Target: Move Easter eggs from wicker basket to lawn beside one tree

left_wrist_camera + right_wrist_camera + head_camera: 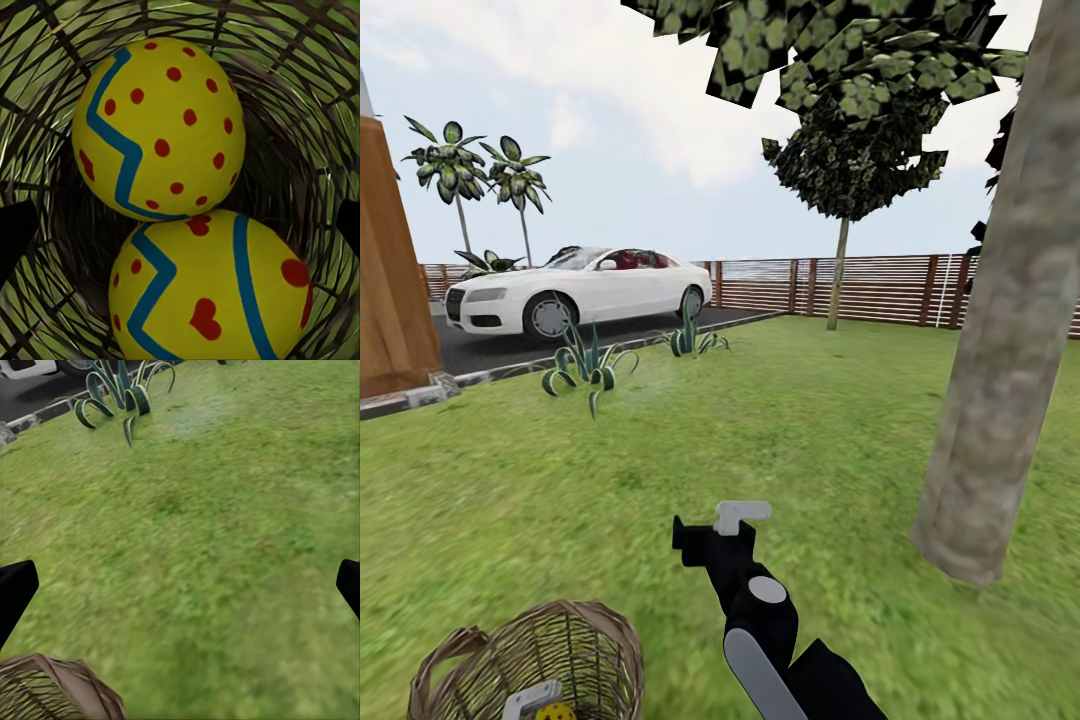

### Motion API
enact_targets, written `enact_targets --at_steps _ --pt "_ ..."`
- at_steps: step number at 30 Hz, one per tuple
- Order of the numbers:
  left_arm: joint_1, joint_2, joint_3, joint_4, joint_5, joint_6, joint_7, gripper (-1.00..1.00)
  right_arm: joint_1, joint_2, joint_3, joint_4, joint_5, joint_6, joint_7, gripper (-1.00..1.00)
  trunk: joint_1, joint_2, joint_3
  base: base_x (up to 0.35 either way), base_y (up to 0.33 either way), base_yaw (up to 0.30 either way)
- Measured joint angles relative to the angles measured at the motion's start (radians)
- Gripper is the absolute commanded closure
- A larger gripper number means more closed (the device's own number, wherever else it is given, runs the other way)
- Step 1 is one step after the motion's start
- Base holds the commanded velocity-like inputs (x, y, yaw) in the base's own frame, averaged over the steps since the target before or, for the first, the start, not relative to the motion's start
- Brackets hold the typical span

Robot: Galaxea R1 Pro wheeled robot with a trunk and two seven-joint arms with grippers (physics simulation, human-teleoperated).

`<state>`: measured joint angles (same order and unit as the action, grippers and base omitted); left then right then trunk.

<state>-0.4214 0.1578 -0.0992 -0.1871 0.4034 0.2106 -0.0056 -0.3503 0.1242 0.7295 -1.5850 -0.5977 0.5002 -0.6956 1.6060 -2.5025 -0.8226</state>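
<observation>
The wicker basket [525,655] lies on the lawn [660,450] at the lower left of the head view, and a bit of a yellow Easter egg [556,714] shows inside it. My left gripper [532,700] reaches down into the basket. In the left wrist view its fingers stand open [180,225] over two Easter eggs: one [159,127] rests against the other [210,292] on the basket's woven wall [315,112]. My right gripper [712,526] hovers open over bare grass, right of the basket, with nothing between its fingers [180,589]. The thick tree [1000,350] stands to the right.
A white car [575,290] is parked on the dark driveway [490,350] at the back left, with spiky plants [588,365] along its kerb. A slatted wooden fence [880,288] and a thin-trunked tree [840,270] close off the far side. The basket's rim [52,690] lies close to my right gripper.
</observation>
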Motion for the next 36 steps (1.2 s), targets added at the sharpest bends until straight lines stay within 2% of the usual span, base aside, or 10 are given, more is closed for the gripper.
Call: enact_targets --at_steps 6,10,15,36 --pt "0.0 0.0 0.0 0.0 0.0 0.0 0.001 -1.0 0.0 0.0 0.004 0.0 0.0 0.0 0.0 -1.0 0.0 0.0 0.0 0.007 -0.002 0.1" --pt "0.0 -0.001 0.0 0.0 0.0 -0.002 0.0 -1.0 0.0 0.0 0.028 0.0 0.0 0.0 -0.001 -1.0 0.0 0.0 0.0 0.001 0.0 0.116" --pt "0.0 -0.001 0.0 0.0 0.0 -0.003 0.0 -1.0 0.0 -0.001 0.037 0.0 0.0 0.0 -0.001 -1.0 0.0 0.0 0.0 0.014 0.0 0.032" --pt "0.0 0.0 0.0 -0.002 0.0 -0.006 -0.004 -1.0 0.0 -0.001 0.039 0.0 0.0 0.0 -0.002 -1.0 0.0 0.0 0.0 0.032 0.0 0.002"
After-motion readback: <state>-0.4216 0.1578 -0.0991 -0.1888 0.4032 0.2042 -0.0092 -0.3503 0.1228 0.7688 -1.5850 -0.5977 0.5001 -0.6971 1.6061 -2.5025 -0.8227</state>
